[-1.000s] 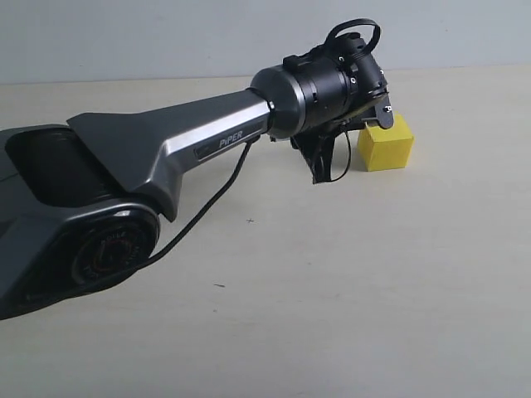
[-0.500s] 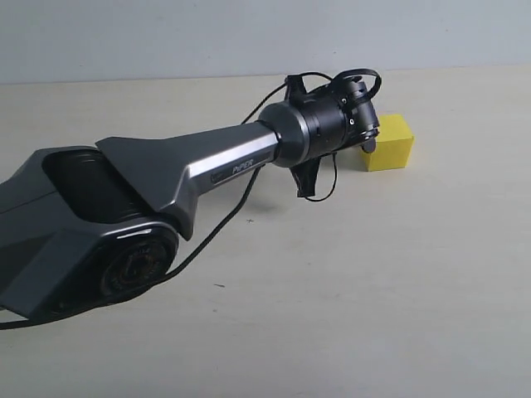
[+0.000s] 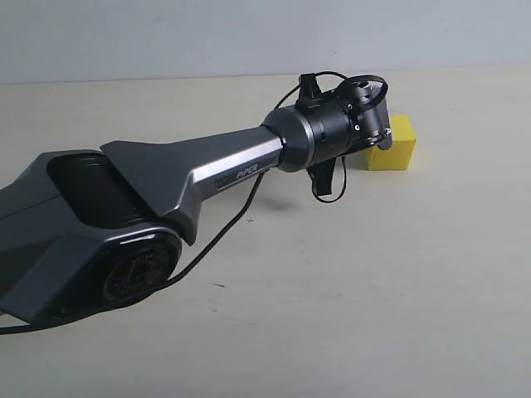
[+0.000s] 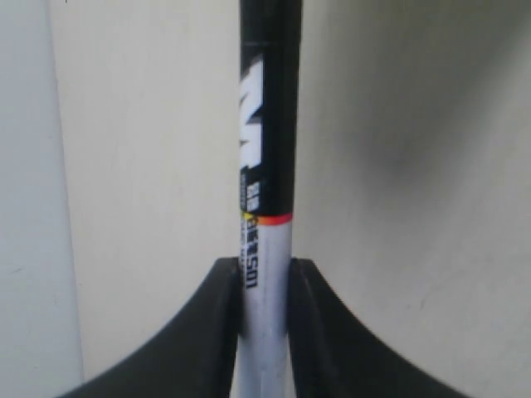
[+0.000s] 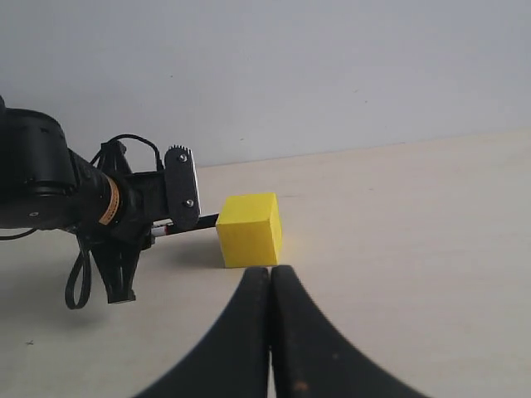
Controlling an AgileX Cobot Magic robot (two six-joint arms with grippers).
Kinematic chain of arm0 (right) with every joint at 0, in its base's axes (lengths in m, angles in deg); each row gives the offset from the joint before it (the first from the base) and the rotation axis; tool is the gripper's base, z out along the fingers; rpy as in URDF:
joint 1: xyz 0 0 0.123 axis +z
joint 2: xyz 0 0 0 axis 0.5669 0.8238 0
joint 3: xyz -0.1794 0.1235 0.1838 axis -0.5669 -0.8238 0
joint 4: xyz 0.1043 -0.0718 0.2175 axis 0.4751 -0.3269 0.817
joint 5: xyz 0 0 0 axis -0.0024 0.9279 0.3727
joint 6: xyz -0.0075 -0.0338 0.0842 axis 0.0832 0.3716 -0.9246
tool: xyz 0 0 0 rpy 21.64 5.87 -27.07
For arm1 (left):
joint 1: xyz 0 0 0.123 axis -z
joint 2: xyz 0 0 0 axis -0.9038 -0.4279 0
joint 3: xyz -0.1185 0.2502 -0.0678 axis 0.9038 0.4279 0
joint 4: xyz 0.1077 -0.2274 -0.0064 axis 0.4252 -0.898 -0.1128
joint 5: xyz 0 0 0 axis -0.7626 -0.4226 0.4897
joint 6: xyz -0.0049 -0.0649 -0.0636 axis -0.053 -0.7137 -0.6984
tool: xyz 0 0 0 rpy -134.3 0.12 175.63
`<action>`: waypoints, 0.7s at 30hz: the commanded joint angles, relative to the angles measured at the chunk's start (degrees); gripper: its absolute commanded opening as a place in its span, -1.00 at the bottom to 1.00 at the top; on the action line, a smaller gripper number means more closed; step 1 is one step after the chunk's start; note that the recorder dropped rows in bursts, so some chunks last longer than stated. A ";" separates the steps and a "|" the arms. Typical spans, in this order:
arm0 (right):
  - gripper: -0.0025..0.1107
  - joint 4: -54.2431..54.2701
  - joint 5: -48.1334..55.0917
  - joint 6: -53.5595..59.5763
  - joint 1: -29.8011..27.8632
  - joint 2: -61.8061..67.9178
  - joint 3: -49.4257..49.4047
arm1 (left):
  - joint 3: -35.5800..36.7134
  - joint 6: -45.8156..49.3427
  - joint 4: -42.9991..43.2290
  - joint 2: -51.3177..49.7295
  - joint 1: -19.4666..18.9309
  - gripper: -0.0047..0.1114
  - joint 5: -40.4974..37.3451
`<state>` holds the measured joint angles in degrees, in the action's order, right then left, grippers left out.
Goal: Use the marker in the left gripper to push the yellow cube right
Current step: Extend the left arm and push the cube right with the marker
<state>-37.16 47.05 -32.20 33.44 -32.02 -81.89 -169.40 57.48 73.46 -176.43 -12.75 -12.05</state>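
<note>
Cube first, folks: in the exterior view the yellow cube [image 3: 397,143] sits on the pale table [image 3: 373,290] out at two o'clock of the scene. The left gripper [image 3: 372,126] is tucked in close at its nine o'clock, and the wrist hides the claw itself.

Left wrist view now: the claw is clamped on the marker [image 4: 267,166], pads pinching the white barrel just short of the red band, with the black section running out ahead.

Right wrist view: the right gripper [image 5: 270,275] has its fingers together and holds nothing. Beyond it, the marker's black end appears to meet the cube's face on the left gripper's side.

My read: that cube looks light, rigid and matte, so it should slide rather than tip if pushed low and centred. Off-centre, it'll spin. The marker's stiff but smooth, and could slip through the pads.
</note>
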 commanded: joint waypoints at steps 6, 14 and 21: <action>-0.96 -0.27 -0.32 0.15 -0.29 -0.35 -0.27 | -0.21 -0.94 2.13 0.76 -0.03 -0.92 -3.31; -0.96 -0.27 -0.32 0.15 -0.29 -0.35 -0.27 | -0.21 -0.68 1.28 0.87 3.65 -0.92 1.01; -0.96 -0.27 -0.32 0.15 -0.29 -0.35 -0.27 | -0.21 -0.90 1.98 0.87 5.72 -0.92 4.37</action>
<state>-37.16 47.05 -32.20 33.44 -32.02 -81.89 -169.40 57.17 74.82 -176.43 -6.61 -7.10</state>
